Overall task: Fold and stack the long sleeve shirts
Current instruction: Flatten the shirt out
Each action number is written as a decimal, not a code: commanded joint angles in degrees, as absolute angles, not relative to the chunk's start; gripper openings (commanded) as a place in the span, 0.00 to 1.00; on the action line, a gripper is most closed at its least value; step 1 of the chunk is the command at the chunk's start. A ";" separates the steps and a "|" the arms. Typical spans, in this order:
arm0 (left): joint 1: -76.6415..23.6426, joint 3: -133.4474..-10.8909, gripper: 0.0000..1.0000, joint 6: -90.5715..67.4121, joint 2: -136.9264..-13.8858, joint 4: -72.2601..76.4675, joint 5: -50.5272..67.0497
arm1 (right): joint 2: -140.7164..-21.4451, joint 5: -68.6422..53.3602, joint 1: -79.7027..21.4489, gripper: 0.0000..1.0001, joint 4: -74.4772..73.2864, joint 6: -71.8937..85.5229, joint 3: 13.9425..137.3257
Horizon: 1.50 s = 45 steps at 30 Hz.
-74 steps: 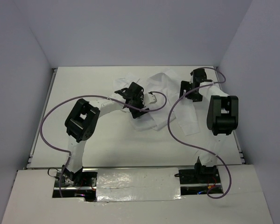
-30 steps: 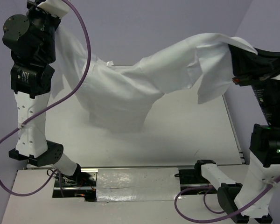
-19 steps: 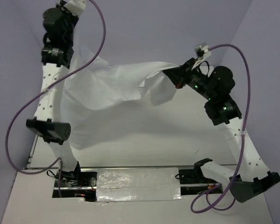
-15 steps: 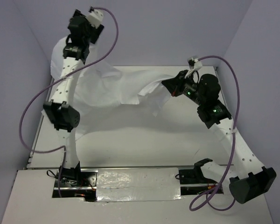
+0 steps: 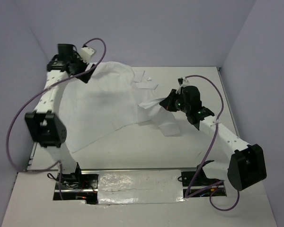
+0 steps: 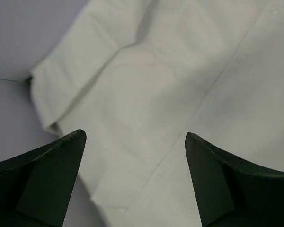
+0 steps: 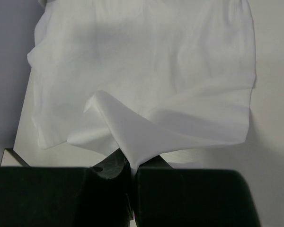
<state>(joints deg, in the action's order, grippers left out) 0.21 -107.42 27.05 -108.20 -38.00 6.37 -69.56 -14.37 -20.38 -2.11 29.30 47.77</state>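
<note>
You're at the laying-out step: the white long sleeve shirt (image 5: pixel 109 101) lies mostly flat, left of centre on the surface (image 5: pixel 132 149). Your left gripper (image 6: pixel 135 136) has its jaws spread over it, holding nothing. The right gripper (image 7: pixel 132 166) jaws pinch a raised fold. Next move is probably to lay that fold down smooth.

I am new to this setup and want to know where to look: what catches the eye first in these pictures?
The big white shirt, wrinkled, lies spread over the left and middle of the table. The right end effector pinches a fold of it near the table's middle, while the left end effector hangs open over the shirt's far left corner.
</note>
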 commanded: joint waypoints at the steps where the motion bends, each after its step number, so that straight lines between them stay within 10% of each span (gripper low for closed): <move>1: 2.54 -99.01 0.99 40.13 -86.87 -46.04 16.87 | -70.66 -14.06 -20.83 0.00 2.20 29.36 50.09; 8: 8.26 -59.38 0.85 66.62 -69.18 -59.49 3.78 | -70.40 -14.24 -19.78 0.00 1.58 27.25 51.94; 24: 1.05 -26.64 0.95 54.05 -66.70 -30.16 -7.82 | -69.70 -13.27 -19.69 0.00 1.93 27.16 49.84; 28: 1.14 -28.74 0.75 53.09 -67.59 -30.68 -3.35 | -69.08 -13.44 -18.73 0.00 0.88 26.98 48.87; 30: 1.05 -28.74 0.35 53.17 -69.16 -29.45 -3.60 | -68.91 -13.97 -17.06 0.00 1.05 27.86 47.90; 31: 1.05 -28.83 0.00 51.17 -69.95 -26.40 -4.56 | -68.65 -14.58 -16.44 0.00 1.23 28.21 47.20; 41: 1.58 -49.71 0.00 35.96 -77.06 -17.40 -2.99 | -73.46 -13.18 -12.58 0.00 -1.50 22.51 52.01; 45: 1.49 -81.70 0.00 30.34 -90.16 -20.82 -2.81 | -86.97 -19.06 -3.79 0.00 -10.42 22.32 84.41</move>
